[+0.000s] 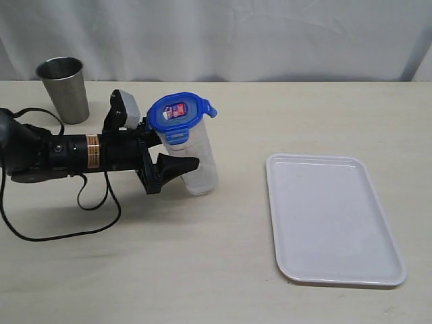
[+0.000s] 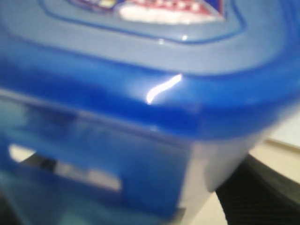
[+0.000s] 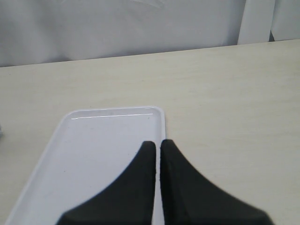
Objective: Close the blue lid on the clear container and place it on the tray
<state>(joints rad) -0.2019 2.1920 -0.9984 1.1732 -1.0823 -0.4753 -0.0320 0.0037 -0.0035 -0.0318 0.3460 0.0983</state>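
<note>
The clear container [image 1: 199, 169] stands left of the table's middle and leans a little toward my left arm. On top sits the blue lid [image 1: 177, 113] with its red-and-white sticker; the front flap is down and the right flap sticks up. My left gripper [image 1: 185, 154] reaches in from the left and is shut on the container just under the lid. In the left wrist view the lid [image 2: 140, 93] fills the picture, with one dark finger [image 2: 267, 194] beside it. The white tray [image 1: 331, 216] lies to the right with nothing on it. My right gripper [image 3: 158, 143] is shut and empty, off to the side of the tray.
A grey steel cup [image 1: 64, 88] stands at the back left. A black cable [image 1: 67, 233] loops on the table under the left arm. A white curtain closes off the back.
</note>
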